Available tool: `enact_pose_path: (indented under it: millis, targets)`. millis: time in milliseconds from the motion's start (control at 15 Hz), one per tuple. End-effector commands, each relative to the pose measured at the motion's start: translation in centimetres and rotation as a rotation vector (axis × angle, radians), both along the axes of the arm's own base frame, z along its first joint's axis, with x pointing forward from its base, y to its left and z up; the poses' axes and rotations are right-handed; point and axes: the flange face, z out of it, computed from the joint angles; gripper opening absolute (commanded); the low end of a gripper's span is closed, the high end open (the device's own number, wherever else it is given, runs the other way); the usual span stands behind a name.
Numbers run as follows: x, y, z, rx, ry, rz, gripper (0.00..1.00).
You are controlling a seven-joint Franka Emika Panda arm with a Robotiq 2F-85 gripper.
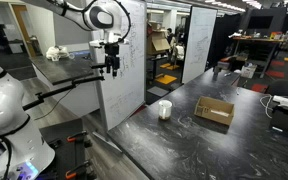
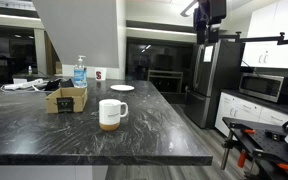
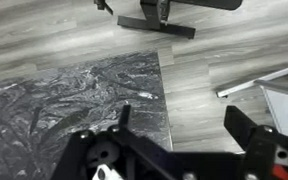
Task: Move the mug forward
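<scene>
The mug [image 1: 164, 109] is small, white and cylindrical. It stands upright on the dark marble-patterned table [image 1: 184, 140], near the table's end. It also shows in an exterior view [image 2: 111, 113] with its handle to the right. My gripper [image 1: 111, 62] hangs high in the air, off beyond the table's edge and well away from the mug. It also shows at the top of an exterior view [image 2: 210, 38]. In the wrist view the gripper [image 3: 179, 122] is open and empty, above the table corner [image 3: 134, 90] and the wood floor. The mug is out of the wrist view.
A flat brown cardboard box [image 1: 214, 111] lies on the table past the mug, also in an exterior view [image 2: 66, 98]. A pump bottle [image 2: 79, 72], a plate [image 2: 122, 88] and cables lie further back. A whiteboard [image 1: 122, 70] stands beside the table.
</scene>
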Motion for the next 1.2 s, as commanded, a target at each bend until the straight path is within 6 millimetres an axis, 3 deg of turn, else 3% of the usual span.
enact_pose_path:
  millis: [0,200,400,667,1133]
  targets:
    - [0.0,0.0,0.0,0.0,0.001,0.0,1.0]
    - [0.0,0.0,0.0,0.0,0.001,0.0,1.0]
    - [2.2,-0.6,0.0,0.022,-0.058,0.038,1.0]
    - [8.2,-3.5,-1.8,0.075,-0.139,0.058,1.0]
    - [20.6,-9.7,-9.2,0.139,-0.176,-0.029,1.0]
